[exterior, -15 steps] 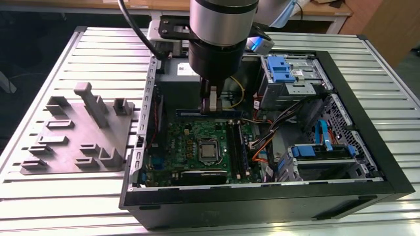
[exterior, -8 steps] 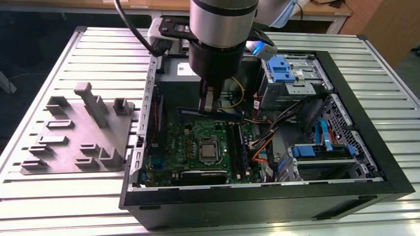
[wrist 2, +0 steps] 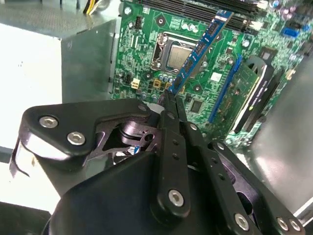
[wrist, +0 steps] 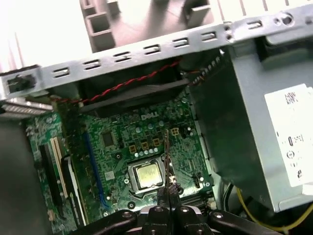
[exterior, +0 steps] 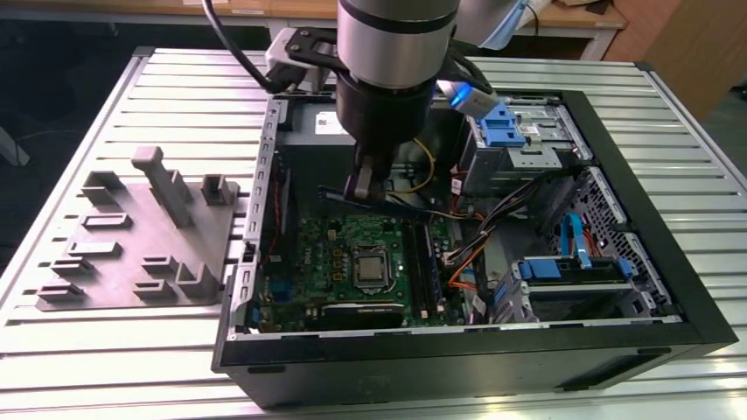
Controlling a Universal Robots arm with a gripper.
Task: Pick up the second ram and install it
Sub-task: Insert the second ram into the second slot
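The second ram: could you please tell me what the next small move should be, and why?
Probably swing the second ram over toward the long black slots and turn it parallel to them. The gripper is shut on it near its middle, holding it above the green board, and in the exterior view it lies across the slots' direction, not along it.

Green circuit board [exterior: 313, 254] right below the gripper [exterior: 357, 194], processor socket [exterior: 371, 269] at its middle. Grey moulded tray [exterior: 140, 236] well off to one side, outside the computer case [exterior: 467, 359].
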